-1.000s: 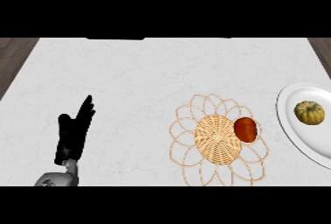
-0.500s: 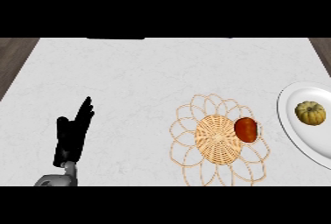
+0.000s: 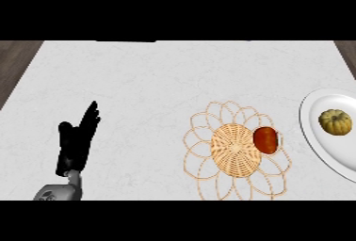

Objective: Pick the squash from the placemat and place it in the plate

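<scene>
1. At the worktop's (image 3: pixel 153 80) 8 o'clock edge, the robot's left hand (image 3: pixel 75 143) rests open, fingers straight and pressed together, tips toward 1 o'clock, holding nothing.
2. Right of centre lies the woven placemat (image 3: pixel 233 148), ringed with wicker loops. A red-orange oval squash (image 3: pixel 265 140) sits on its 3 o'clock side, long axis running 12 to 6.
3. At the far right, a white plate (image 3: pixel 327 151), cut by the view's edge, carries a ribbed yellow squash (image 3: pixel 335 122), nearly round.
4. The yellow squash lies at about 3 o'clock from the left hand, well apart, with the placemat between them. The right hand is out of view, though that side looks the nearer reach.
5. With the red-orange squash still on the placemat, the task appears not yet done.
</scene>
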